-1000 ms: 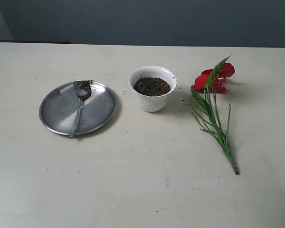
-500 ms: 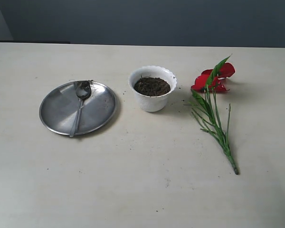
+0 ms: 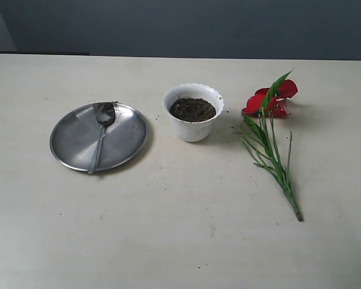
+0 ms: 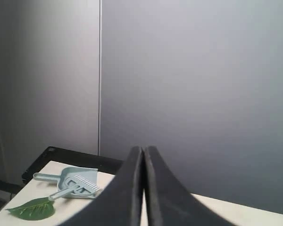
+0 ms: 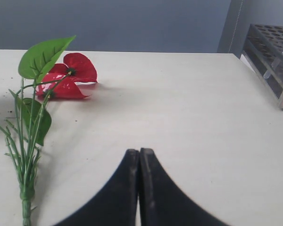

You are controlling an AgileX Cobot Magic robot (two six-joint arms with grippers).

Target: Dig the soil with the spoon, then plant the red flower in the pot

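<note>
The white pot (image 3: 193, 120) with a scalloped rim stands mid-table, filled with dark brown soil (image 3: 192, 109). Left of it the silver spoon (image 3: 100, 133) lies on a round steel plate (image 3: 78, 144), bowl end toward the back. On the right the red flower (image 3: 269, 101) lies flat, its green stem running toward the front; the right wrist view shows it too, the red flower (image 5: 66, 75) lying off to one side of my right gripper (image 5: 139, 151), which is shut and empty. My left gripper (image 4: 144, 149) is shut on nothing, facing a grey wall. Neither gripper shows in the exterior view.
A pale blue dustpan with a small rake (image 4: 73, 182) and a loose green leaf (image 4: 33, 208) lie at a table corner in the left wrist view. A test-tube rack (image 5: 272, 61) stands at the table's edge in the right wrist view.
</note>
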